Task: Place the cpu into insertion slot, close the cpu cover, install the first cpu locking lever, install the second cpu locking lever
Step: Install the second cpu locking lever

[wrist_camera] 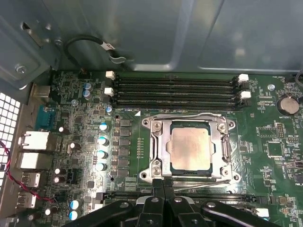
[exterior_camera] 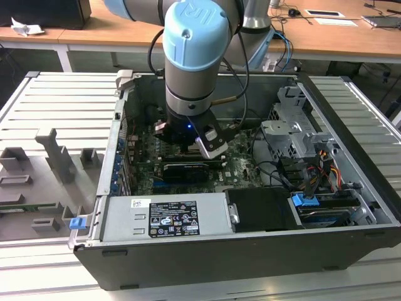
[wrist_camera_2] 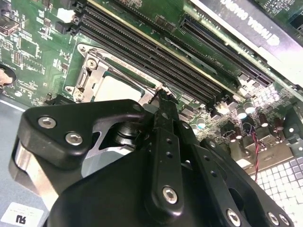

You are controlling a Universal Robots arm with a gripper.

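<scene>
**Hand pinched shut at the socket's edge, with thin levers close by**

The arm is reaching down into the open computer case (exterior_camera: pixel 351 207), and the hand (wrist_camera: pixel 163 185) sits with its fingertips pressed together, holding nothing that I can make out, right at the near rim of the insertion slot (wrist_camera: pixel 158 168). The cpu (wrist_camera: pixel 191 147) already lies in the slot, and the cpu cover (wrist_camera: pixel 222 146) is down flat around it, its window framing the pale chip. A thin wire locking lever (wrist_camera: pixel 199 180) runs along that same edge, just beside the fingertips.

My worry is a slip. If the closed tips ride off that springy wire, they could scrape the green motherboard (wrist_camera: pixel 270 137) or catch the black memory slots (wrist_camera: pixel 175 90) nearby. Pressing unevenly could also leave the cover unclamped.
</scene>
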